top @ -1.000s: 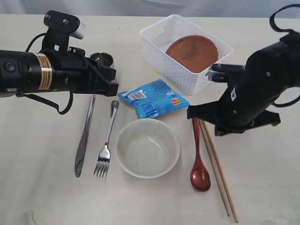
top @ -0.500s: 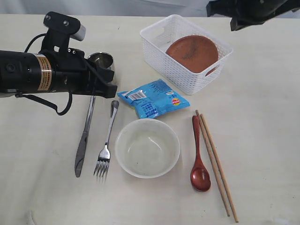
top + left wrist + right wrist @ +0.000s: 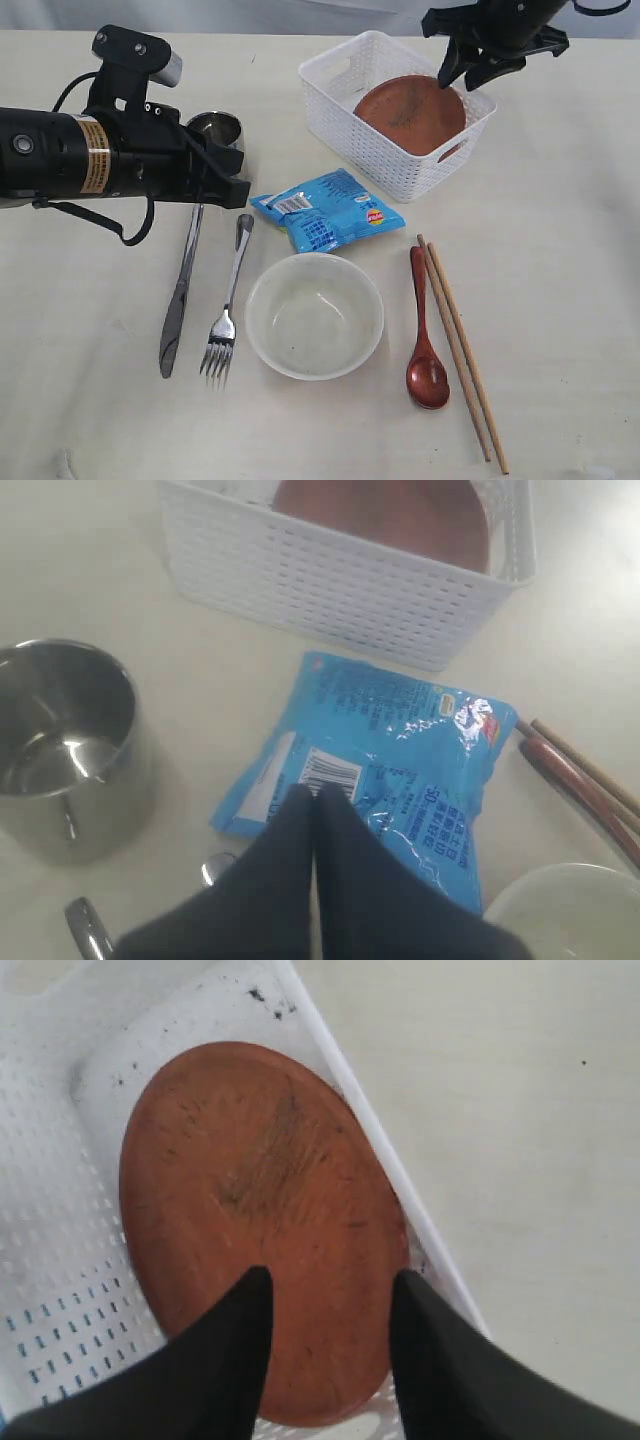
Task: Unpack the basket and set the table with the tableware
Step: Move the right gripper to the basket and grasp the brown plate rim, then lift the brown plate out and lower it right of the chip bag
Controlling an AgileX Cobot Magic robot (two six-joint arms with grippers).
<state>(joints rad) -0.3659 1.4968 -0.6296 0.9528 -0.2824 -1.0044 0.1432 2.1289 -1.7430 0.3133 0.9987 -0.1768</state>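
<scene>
Holding the brown plate (image 3: 410,112), the basket (image 3: 352,135) sits under the spread right claw (image 3: 330,1285); left claw (image 3: 316,795) pressed together.

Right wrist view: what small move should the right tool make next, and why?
Probably lower the right tool until its jaws straddle the rim of the brown plate, then close. The jaws stand open just above that plate, which is the only tableware in the basket.

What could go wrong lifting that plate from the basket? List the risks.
The plate fills the basket almost wall to wall, so the open right end effector may grip its rim poorly and slip. If the plate catches a wall, the basket might lift or tip with it.
</scene>
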